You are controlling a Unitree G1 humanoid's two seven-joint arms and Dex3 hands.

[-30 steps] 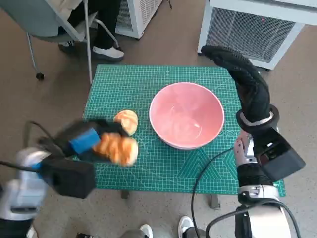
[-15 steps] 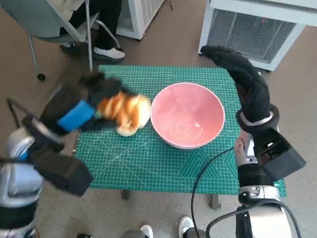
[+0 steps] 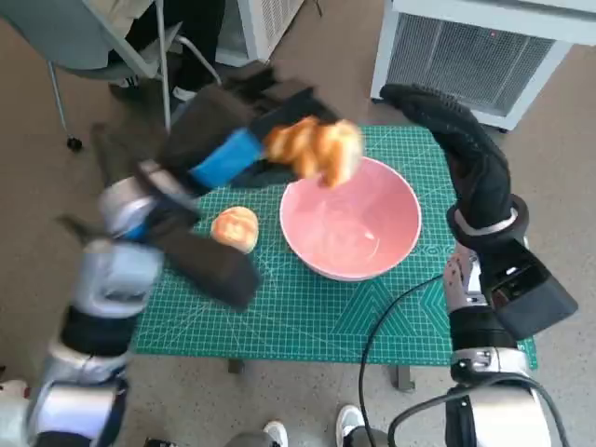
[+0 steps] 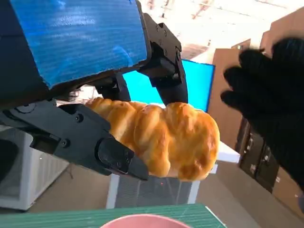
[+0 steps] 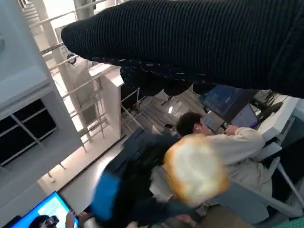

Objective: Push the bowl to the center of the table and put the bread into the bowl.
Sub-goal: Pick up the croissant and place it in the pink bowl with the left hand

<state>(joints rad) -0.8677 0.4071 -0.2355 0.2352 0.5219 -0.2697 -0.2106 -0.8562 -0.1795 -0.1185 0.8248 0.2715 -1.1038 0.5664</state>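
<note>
Above bowl [image 3: 351,217] rim, left robot hand [image 3: 244,130] holds bread [image 3: 315,149] mid-body. Soft, light, crushable: you keep grip gentle. Right robot hand [image 3: 456,149] empty, fingers approx straight beside bowl.

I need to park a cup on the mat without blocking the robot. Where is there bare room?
The near strip of the green mat, in front of the pink bowl, is bare. It is crowded at the bowl's far-left rim, where the left hand holds bread, beside the second bun.
</note>
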